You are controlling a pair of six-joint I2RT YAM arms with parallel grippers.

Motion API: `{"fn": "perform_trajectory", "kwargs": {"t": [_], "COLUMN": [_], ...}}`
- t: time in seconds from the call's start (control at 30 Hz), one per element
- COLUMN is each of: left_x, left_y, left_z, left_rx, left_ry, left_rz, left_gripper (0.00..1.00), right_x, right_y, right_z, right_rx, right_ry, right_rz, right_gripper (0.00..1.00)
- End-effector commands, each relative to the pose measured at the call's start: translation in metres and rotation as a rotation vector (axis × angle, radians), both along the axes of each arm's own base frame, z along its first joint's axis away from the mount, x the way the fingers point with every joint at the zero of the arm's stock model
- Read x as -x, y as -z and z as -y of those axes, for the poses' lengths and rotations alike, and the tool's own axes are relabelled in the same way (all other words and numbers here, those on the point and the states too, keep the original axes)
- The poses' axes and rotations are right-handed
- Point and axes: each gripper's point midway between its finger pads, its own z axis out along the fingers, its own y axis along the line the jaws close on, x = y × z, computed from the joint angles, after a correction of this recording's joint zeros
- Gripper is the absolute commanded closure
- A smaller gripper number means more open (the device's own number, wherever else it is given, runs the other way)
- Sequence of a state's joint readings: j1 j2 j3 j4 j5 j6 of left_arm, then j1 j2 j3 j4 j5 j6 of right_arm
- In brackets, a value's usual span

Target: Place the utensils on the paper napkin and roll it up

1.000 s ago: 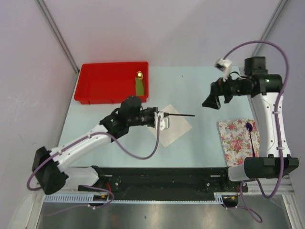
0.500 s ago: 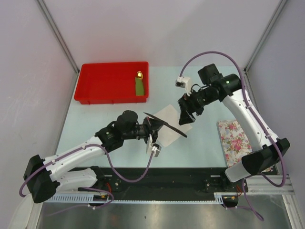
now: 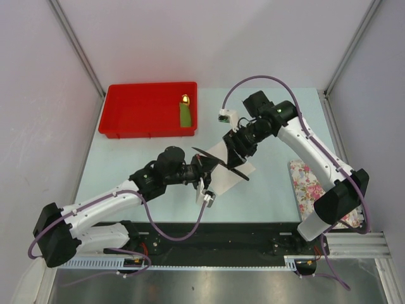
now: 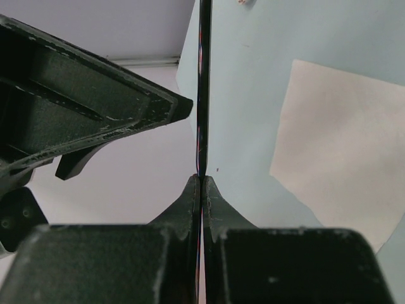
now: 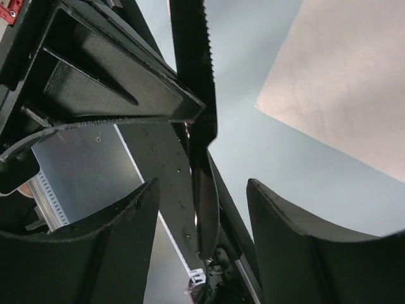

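The all-black knife (image 3: 242, 175) hangs slanted above the white paper napkin (image 3: 233, 170), with my left gripper (image 3: 205, 166) shut on it. In the left wrist view the knife (image 4: 202, 95) runs edge-on straight up from the shut left gripper (image 4: 200, 178), and the napkin (image 4: 342, 145) lies flat to the right. My right gripper (image 3: 235, 152) has come in over the knife. In the right wrist view its fingers (image 5: 120, 247) stand open on either side of the serrated knife (image 5: 193, 63), with a gap on each side. The spoon is hidden.
A red tray (image 3: 126, 111) at the back left holds a green piece with a gold tip (image 3: 185, 114). A flower-printed cloth (image 3: 309, 183) lies at the right, partly under the right arm. The left gripper's body (image 5: 95, 82) fills the right wrist view's upper left.
The right arm has swung left from the far right to the knife, its jaws narrowing. The left arm has turned the knife and drawn it slightly nearer.
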State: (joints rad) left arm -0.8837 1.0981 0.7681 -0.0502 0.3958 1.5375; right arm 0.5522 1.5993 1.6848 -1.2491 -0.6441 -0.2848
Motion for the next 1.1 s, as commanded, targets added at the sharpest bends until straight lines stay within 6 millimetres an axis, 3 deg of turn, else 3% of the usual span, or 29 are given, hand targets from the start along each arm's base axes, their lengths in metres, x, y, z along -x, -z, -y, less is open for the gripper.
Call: {"fn": "perform_trajectory", "kwargs": {"t": [0.0,0.23,0.47,0.7,0.87,1.0,1.07], "left_x": [0.002,0.002,0.0,-0.001,0.0,0.0,0.0], "left_y": [-0.026,-0.027,-0.027,-0.028,-0.029,-0.03,-0.031], "left_z": [0.01,0.013,0.016,0.017,0.017,0.018,0.018], "left_rx": [0.08,0.082,0.089,0.097,0.102,0.106,0.108], "left_ry": [0.033,0.039,0.038,0.033,0.039,0.036,0.035], "left_rz": [0.051,0.041,0.023,0.016,0.017,0.011,0.014], "left_gripper": [1.0,1.0,1.0,1.0,1.0,1.0,1.0], "right_x": [0.002,0.004,0.003,0.005,0.005,0.003,0.004], "right_y": [0.0,0.008,0.009,0.014,0.016,0.02,0.02], "right_z": [-0.013,-0.018,-0.018,-0.02,-0.018,-0.018,-0.018], "right_rx": [-0.028,-0.023,-0.015,-0.007,0.002,0.013,0.014], "right_ry": [-0.015,-0.02,-0.022,-0.036,-0.033,-0.03,-0.031], "right_rz": [0.0,0.0,0.009,0.008,0.009,0.006,0.005], "right_gripper": [0.4,0.49,0.76,0.6,0.64,0.63,0.71]}}
